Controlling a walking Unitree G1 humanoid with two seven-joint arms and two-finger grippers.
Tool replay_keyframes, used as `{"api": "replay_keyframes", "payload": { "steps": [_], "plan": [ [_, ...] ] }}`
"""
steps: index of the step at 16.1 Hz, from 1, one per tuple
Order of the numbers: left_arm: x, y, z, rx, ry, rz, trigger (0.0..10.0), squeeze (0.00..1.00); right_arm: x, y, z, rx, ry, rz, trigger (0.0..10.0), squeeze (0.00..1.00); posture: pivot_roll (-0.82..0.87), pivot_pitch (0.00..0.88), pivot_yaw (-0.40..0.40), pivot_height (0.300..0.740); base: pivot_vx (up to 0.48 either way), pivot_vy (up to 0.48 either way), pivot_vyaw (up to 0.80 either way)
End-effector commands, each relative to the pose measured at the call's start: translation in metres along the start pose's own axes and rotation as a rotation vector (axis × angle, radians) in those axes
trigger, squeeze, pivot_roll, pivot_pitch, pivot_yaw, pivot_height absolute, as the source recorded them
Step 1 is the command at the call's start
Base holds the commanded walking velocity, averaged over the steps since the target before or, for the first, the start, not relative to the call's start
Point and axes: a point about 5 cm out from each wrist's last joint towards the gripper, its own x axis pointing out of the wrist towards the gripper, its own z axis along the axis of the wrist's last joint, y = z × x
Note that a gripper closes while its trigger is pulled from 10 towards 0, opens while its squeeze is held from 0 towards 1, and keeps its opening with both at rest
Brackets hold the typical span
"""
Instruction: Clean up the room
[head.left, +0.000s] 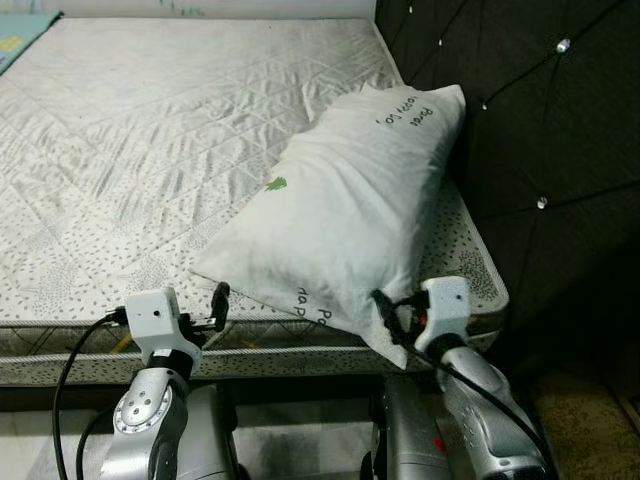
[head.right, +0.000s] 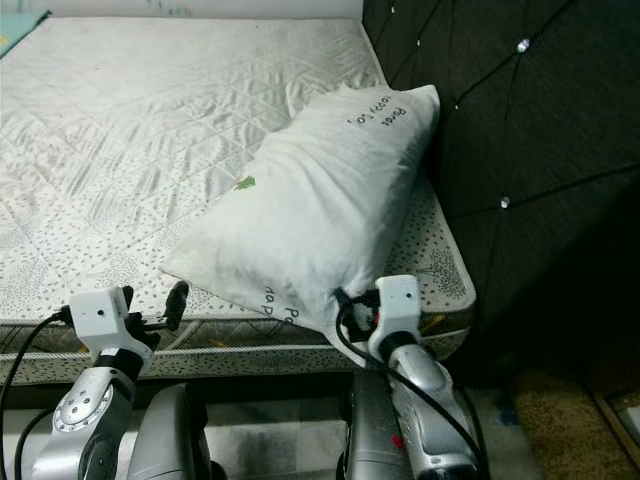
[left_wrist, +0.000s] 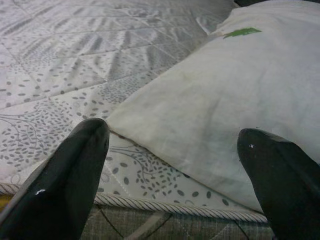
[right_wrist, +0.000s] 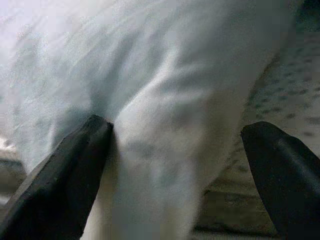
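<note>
bare mattress (head.left: 150, 130) left, pillow (head.left: 340, 215) against headboard (head.left: 540, 120)

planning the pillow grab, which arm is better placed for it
Right, probably. The right gripper is open with the pillow corner already between its fingers, one finger touching the fabric. The left gripper is open too, but sits short of the pillow's edge, over the mattress border.

A bare quilted mattress (head.left: 180, 140) printed with grey leaf patterns and edged in rope piping stretches ahead of the left hand (head.left: 215, 308), while a dark tufted headboard (head.left: 540, 130) with shiny studs rises beyond the right hand (head.left: 385, 312).
</note>
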Motion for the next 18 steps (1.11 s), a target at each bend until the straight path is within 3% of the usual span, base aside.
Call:
{"api": "replay_keyframes", "payload": {
  "steps": [1,5,11,12,13,18],
  "plan": [
    [-0.001,0.001,-0.003,0.011,0.02,0.007,10.0,0.0,0.001,0.005,-0.006,0.008,0.044,0.032,10.0,0.0,-0.07,0.138,-0.018,0.544,0.0,0.0,0.0],
    [0.0,0.001,-0.002,0.012,0.02,0.006,10.0,0.0,0.01,0.013,-0.001,0.001,0.054,0.029,10.0,0.0,-0.07,0.136,-0.015,0.544,0.0,0.0,0.0],
    [0.003,0.0,-0.001,0.016,0.013,0.002,10.0,0.0,0.042,0.039,0.03,0.077,-0.018,0.067,10.0,0.0,-0.05,0.114,-0.012,0.544,0.0,0.0,0.0],
    [0.003,0.0,0.0,0.017,0.01,0.003,10.0,0.0,0.046,0.044,0.035,0.097,-0.033,0.077,8.1,0.0,-0.05,0.114,-0.012,0.544,0.0,0.0,0.0],
    [0.003,0.0,0.0,0.018,0.008,0.005,10.0,0.0,0.05,0.05,0.039,0.125,-0.044,0.085,0.0,0.0,-0.04,0.101,-0.015,0.544,0.0,0.0,0.0],
    [0.004,0.0,-0.001,0.017,0.0,0.01,10.0,0.0,0.061,0.055,0.048,0.168,-0.08,0.065,0.0,0.0,-0.03,0.06,-0.018,0.544,0.0,0.0,0.0]
  ]
}}
